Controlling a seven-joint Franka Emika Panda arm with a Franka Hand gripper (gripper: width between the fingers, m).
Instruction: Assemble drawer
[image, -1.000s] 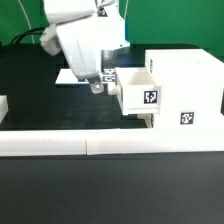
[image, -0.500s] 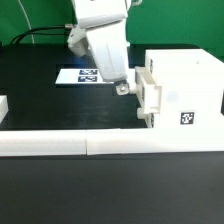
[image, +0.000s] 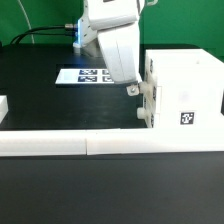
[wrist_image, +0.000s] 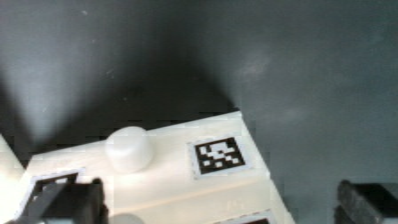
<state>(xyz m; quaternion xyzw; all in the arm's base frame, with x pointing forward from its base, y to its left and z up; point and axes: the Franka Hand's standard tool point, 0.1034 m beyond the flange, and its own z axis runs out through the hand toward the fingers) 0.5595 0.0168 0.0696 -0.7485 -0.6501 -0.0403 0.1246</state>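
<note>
The white drawer housing (image: 185, 85) stands at the exterior view's right, with a square tag on its front. A small white tray (image: 148, 92) sits almost fully inside it, only its front face showing. In the wrist view that face shows a round knob (wrist_image: 125, 148) and a square tag (wrist_image: 219, 157). My gripper (image: 131, 89) is right at the tray's front. Its dark fingers (wrist_image: 54, 200) stand wide apart on either side of the white part, one clearly off it, so the gripper (wrist_image: 210, 205) is open. A second tray front (image: 146, 117) shows lower in the housing.
The marker board (image: 82, 75) lies flat on the black table behind the arm. A long low white border rail (image: 100, 143) runs along the front. Another white piece (image: 3, 105) shows at the exterior view's left edge.
The arm has moved to the exterior view's right, and the tray that stuck out of the housing has slid in until only its front shows.
</note>
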